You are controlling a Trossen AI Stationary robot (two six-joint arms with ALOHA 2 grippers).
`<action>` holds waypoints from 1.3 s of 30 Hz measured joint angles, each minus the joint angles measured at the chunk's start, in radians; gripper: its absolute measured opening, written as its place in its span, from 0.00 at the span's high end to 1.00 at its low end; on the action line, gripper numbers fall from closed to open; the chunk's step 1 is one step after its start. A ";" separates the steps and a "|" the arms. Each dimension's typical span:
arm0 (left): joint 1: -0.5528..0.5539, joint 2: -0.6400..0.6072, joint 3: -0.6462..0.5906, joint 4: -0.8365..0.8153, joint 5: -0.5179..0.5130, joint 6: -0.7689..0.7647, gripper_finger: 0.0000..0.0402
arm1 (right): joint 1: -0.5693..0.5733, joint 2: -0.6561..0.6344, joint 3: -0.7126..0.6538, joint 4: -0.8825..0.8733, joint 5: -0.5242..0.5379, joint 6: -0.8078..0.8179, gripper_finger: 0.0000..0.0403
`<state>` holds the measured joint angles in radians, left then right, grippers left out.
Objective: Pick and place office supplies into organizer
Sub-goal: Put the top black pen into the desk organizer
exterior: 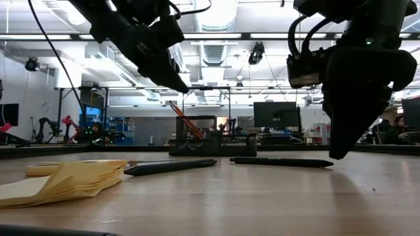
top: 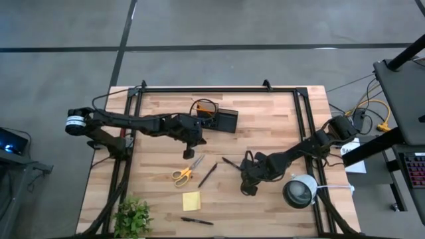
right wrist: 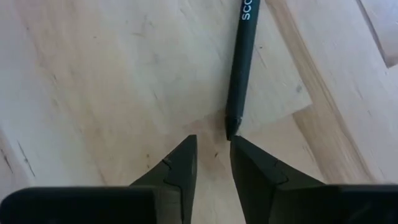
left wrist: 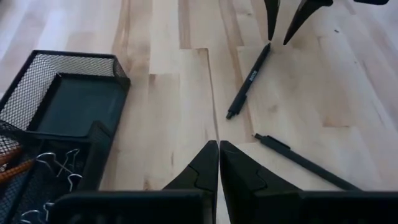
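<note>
Pen [right wrist: 239, 59] on the bare wood lies just ahead of the right gripper [right wrist: 212, 163], its tip just off the narrowly parted fingers, its long axis running away from them — so the right arm is nearer. Left gripper [left wrist: 219, 168], fingers pressed together and empty, hangs beside the organizer [left wrist: 65, 106].

Only one piece of lettering can be made out. In the right wrist view, pale print runs along the barrel of a dark pen [right wrist: 238, 68]; the visible letters look like "SCO", and the rest is cut off. White print also marks a pen [left wrist: 249, 81] in the left wrist view, too small to read.
</note>
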<state>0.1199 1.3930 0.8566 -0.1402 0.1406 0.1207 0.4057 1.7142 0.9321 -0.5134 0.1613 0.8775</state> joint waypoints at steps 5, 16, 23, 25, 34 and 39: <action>0.017 0.000 0.000 0.000 0.000 0.002 1.00 | 0.000 0.003 0.000 -0.001 0.052 -0.044 0.82; 0.025 0.000 0.000 0.000 0.005 0.001 1.00 | -0.007 0.063 0.013 0.034 0.030 -0.074 0.92; 0.025 0.000 0.000 -0.002 0.007 0.000 1.00 | -0.008 0.067 0.017 0.034 0.041 -0.077 0.93; 0.025 0.000 0.000 -0.002 0.008 0.000 1.00 | -0.012 0.068 0.015 0.031 0.037 -0.076 0.93; 0.025 0.096 -0.001 -0.002 0.051 -0.009 1.00 | -0.020 0.067 0.004 0.035 0.037 -0.071 0.98; 0.024 0.153 0.007 0.002 0.107 -0.009 1.00 | -0.021 0.068 0.001 0.044 0.040 -0.070 0.98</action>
<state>0.1440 1.5461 0.8634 -0.1387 0.2480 0.1116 0.3848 1.7817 0.9335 -0.4698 0.2014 0.8074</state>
